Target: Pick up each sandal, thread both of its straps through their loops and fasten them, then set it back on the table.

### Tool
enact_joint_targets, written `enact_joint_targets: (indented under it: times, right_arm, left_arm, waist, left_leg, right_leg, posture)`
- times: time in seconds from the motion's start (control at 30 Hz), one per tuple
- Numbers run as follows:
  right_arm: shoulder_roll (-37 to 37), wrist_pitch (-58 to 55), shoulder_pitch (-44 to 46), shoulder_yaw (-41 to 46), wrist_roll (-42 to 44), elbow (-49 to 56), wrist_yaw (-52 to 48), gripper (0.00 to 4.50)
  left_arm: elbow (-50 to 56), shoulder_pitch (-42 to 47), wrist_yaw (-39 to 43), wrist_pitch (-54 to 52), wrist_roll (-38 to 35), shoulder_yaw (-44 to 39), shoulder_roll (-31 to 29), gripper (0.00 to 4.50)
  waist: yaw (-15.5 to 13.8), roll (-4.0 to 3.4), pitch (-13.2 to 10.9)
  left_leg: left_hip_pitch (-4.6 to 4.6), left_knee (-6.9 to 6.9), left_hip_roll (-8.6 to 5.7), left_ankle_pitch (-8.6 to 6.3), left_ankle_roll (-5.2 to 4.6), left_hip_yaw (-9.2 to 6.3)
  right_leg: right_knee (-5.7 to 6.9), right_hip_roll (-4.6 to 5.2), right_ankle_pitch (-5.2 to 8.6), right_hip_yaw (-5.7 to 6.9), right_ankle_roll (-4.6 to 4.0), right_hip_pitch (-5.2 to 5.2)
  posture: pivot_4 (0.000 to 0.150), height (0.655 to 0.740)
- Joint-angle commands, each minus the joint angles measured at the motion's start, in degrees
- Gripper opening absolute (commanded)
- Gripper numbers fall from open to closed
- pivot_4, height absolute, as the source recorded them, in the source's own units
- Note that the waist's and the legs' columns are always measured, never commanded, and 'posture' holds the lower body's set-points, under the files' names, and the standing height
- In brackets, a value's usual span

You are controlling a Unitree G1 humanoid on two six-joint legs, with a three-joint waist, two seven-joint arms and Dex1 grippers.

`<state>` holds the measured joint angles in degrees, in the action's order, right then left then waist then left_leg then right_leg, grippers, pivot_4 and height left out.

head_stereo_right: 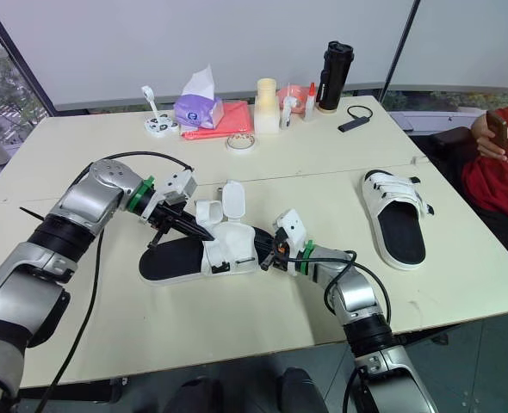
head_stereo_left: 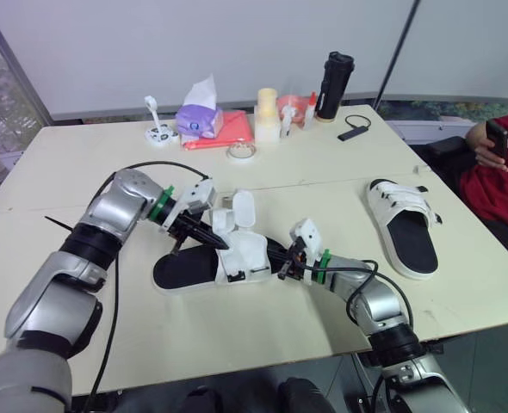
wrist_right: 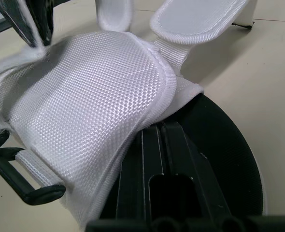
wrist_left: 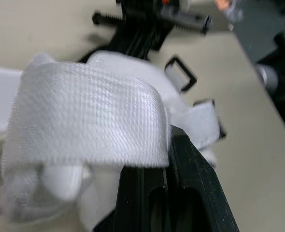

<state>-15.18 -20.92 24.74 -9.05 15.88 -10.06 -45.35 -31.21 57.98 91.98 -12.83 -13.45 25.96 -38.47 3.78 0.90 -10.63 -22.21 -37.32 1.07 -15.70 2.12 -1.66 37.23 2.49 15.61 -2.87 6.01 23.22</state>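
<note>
Tabletop [head_stereo_left: 82,163]: sandal [head_stereo_left: 185,268] lies crosswise, heel leftward, toe rightward; left jaws pinch its strap [wrist_left: 84,116], right jaws narrow underneath.

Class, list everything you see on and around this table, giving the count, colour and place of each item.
table: one, beige, under everything
open-strapped sandal: one, white with black sole, near middle, between the grippers
fastened sandal: one, white with black sole, right side
tissue pack: one, purple, far edge
tape roll: one, pale, in front of the tissue pack
bottle: one, cream, far edge
flask: one, black, far right
person: one, red sleeve, right edge, holding a dark phone
left gripper: one, black fingers, pinching a sandal strap
right gripper: one, black fingers, tucked under that sandal's upper
</note>
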Motion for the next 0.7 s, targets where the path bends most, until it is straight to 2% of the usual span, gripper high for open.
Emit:
enact_joint_targets:
  times: [0.03, 0.17, 0.33, 0.43, 0.5, 0.6, 0.7]
  right_arm:
    - [0.4, -2.0, -1.3, -1.4, -1.7, -2.3, 1.2, 0.0]
    - [0.5, -1.9, -1.2, -1.2, -1.6, -2.4, 1.3, 0.0]
    - [0.7, -1.9, -1.2, -1.2, -1.6, -2.7, 1.4, 0.0]
    - [0.7, -1.8, -1.3, -1.2, -1.6, -2.7, 1.3, 0.0]
    - [0.7, -1.8, -1.3, -1.2, -1.6, -2.7, 1.4, 0.0]
    - [0.7, -1.9, -1.2, -1.2, -1.6, -2.9, 1.2, 0.0]
    - [0.8, -1.7, -1.0, -1.3, -1.7, -3.4, 1.0, 0.0]
  left_arm:
    - [2.7, 1.1, 0.5, -2.1, -1.6, -2.6, 1.5, 0.07]
    - [10.0, -0.4, 0.5, -11.6, -7.9, -4.7, 1.6, 0.07]
    - [11.8, -3.5, -0.4, -13.5, -7.0, -7.1, 1.7, 0.07]
    - [12.6, -4.3, -0.5, -14.2, -6.5, -7.5, 1.6, 0.91]
    - [12.8, -4.5, -0.4, -14.5, -6.3, -7.7, 1.6, 1.79]
    - [16.8, -8.0, -3.2, -19.0, -8.6, -10.6, 0.3, 3.36]
    - [20.7, -10.8, -6.2, -23.5, -11.0, -14.0, -0.4, 3.36]
  waist:
    - [0.0, 0.0, 0.0]
    - [0.1, 0.0, 0.0]
    - [0.2, 0.0, 0.0]
    - [0.1, 0.0, 0.0]
    - [0.1, 0.0, 0.0]
    - [0.3, -0.01, 0.0]
    - [0.2, -0.02, 0.0]
  left_leg:
    - [0.0, 0.0, 0.0, 0.0, 0.0, 0.0]
    - [-0.04, 0.0, 0.01, 0.0, 0.0, -0.02]
    - [0.0, 0.0, 0.01, 0.0, 0.0, -0.02]
    - [-0.01, -0.02, 0.01, 0.0, 0.0, -0.03]
    - [-0.01, -0.03, 0.0, 0.0, 0.0, -0.03]
    - [-0.01, -0.02, 0.01, 0.0, 0.0, -0.03]
    - [0.01, 0.01, 0.03, 0.0, 0.0, -0.04]
  right_leg:
    - [0.0, 0.0, 0.0, 0.0, 0.0, 0.0]
    - [0.01, -0.01, 0.0, 0.0, 0.01, 0.03]
    - [0.04, -0.02, 0.0, 0.0, 0.01, 0.02]
    - [0.05, -0.01, 0.0, 0.0, 0.01, 0.02]
    - [0.05, -0.01, 0.0, 0.0, 0.01, 0.02]
    - [0.05, -0.01, 0.0, 0.0, 0.01, 0.02]
    - [0.07, -0.01, 0.0, -0.03, 0.01, 0.04]
  posture:
    - [0.15, 0.74]
    - [0.15, 0.74]
    - [0.15, 0.74]
    - [0.15, 0.74]
    - [0.15, 0.74]
    - [0.15, 0.74]
    - [0.15, 0.74]
